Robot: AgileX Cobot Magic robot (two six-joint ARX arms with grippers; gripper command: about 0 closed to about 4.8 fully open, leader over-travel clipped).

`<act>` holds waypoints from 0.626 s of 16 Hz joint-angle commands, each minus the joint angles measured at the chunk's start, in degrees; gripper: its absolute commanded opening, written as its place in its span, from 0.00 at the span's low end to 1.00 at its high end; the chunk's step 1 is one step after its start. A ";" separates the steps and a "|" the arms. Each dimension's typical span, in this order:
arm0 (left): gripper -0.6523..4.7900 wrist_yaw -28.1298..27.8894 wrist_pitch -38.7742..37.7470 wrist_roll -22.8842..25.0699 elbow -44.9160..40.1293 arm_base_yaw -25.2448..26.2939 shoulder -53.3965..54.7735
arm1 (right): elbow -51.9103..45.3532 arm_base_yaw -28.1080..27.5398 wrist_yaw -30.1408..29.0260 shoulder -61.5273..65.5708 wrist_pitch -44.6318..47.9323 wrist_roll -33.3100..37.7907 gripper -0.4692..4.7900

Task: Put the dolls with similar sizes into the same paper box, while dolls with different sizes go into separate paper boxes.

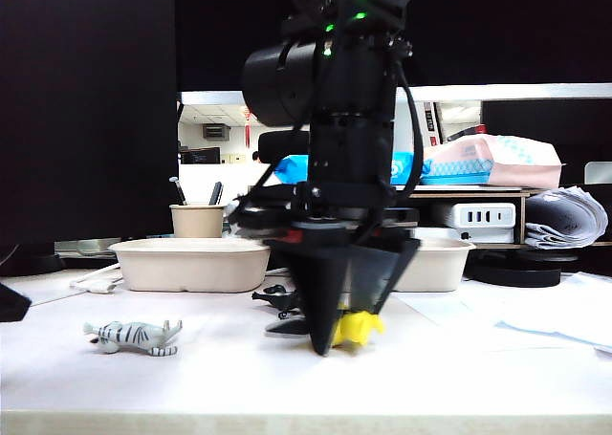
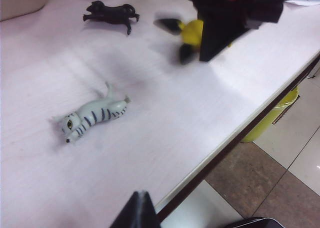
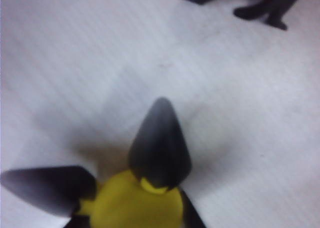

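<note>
My left gripper (image 2: 137, 210) hangs back over the near table edge, shut and empty. The striped tiger (image 1: 134, 336) lies left; behind it the left paper box (image 1: 189, 263) hides its inside. My right gripper (image 1: 335, 344) is closing around the yellow-and-black figure (image 1: 356, 329) (it could squirt sideways). The right paper box (image 1: 442, 263) sits behind.

Pale wood-grain laminate tabletop (image 2: 165, 133), matt. On it, smooth glossy-plastic white black-striped tiger doll (image 2: 92, 116). Beyond tiger, matt beige pulp-paper tray (image 1: 189, 264), slightly rough; right gripper (image 1: 335, 344) matt black plastic.
</note>
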 commanded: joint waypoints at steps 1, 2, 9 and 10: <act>0.11 0.20 0.70 0.22 0.04 0.04 -0.04 | 0.22 0.07 -0.13 0.20 1.03 0.11 0.36; 0.11 0.20 0.68 0.22 0.04 0.07 -0.44 | 0.70 0.04 -0.15 0.09 1.25 0.11 0.36; 0.11 -0.02 0.68 0.22 0.04 11.52 -10.91 | 14.49 -1.62 -0.37 -0.68 11.54 0.11 0.37; 0.11 0.02 0.68 0.22 0.04 13.49 -12.41 | 16.28 -2.34 -0.70 0.20 13.53 0.13 0.37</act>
